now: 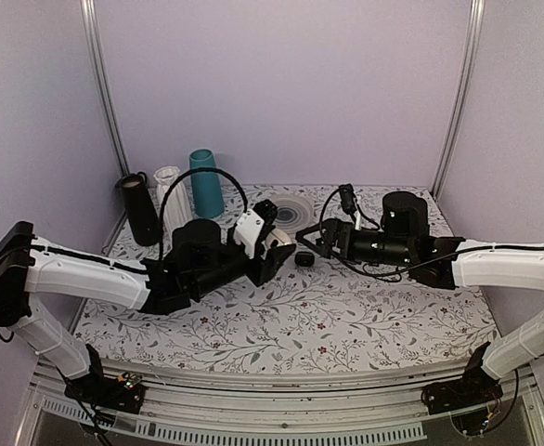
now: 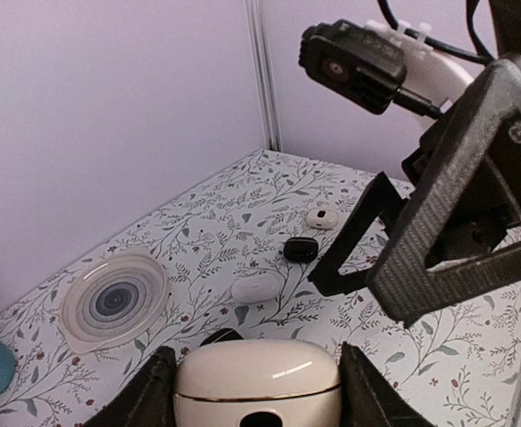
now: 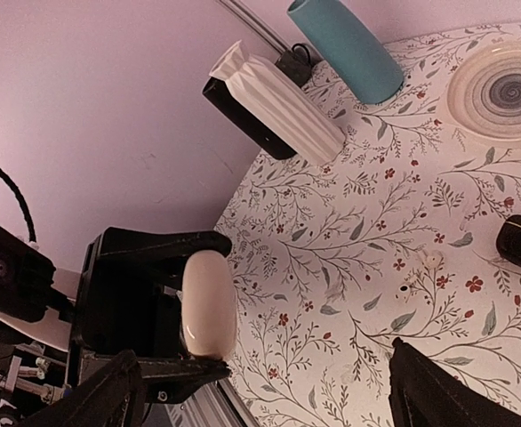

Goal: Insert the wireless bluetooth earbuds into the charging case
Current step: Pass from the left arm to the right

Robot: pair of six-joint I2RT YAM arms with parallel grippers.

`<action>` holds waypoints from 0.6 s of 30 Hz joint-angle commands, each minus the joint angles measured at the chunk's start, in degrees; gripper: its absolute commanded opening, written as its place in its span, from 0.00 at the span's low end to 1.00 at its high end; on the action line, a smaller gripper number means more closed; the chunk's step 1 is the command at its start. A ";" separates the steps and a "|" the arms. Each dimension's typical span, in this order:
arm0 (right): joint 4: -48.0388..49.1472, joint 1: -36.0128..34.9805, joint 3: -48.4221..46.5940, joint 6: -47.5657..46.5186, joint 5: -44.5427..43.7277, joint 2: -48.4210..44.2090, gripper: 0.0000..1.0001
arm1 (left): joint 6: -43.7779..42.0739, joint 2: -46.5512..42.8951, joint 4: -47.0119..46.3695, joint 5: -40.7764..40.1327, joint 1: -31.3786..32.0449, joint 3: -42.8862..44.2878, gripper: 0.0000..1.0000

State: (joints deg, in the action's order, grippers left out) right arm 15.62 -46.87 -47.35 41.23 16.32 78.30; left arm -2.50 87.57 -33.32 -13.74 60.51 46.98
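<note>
Okay, charging case [image 2: 257, 382] pinched by its sides in my left gripper [image 2: 257, 405], jaws about half closed, raised off table [image 2: 198, 222] mid-scene. Seam looks shut. Case presented toward my right gripper [image 3: 260, 356], which is spread wide with nothing in it, facing case from 3 o'clock. Likely reason: right pries lid, then feeds buds. From left wrist: white earbud [image 2: 321, 217] and black piece [image 2: 300, 249] at 1 o'clock of case, plate [image 2: 114, 298] at 10 o'clock.

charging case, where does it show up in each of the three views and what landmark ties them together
Top external: charging case just left of centre, mostly hidden.
Left wrist: bottom centre, held by the left gripper.
Right wrist: lower left, seen edge-on.
Shared landmark: the spiral plate.
</note>
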 commanded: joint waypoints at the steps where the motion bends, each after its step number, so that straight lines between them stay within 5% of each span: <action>1: 2.57 -0.26 0.85 1.22 0.22 -2.14 0.95 | -3.78 1.44 -3.89 2.00 1.93 2.76 0.08; 18: 4.73 -0.46 0.76 1.23 6.97 -0.62 0.69 | -5.77 4.54 -3.64 3.36 4.41 5.04 0.08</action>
State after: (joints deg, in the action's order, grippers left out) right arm 18.70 -46.89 -47.07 42.65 20.80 77.23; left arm -7.35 91.44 -35.29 -11.14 64.10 50.00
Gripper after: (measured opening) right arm 0.704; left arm 0.546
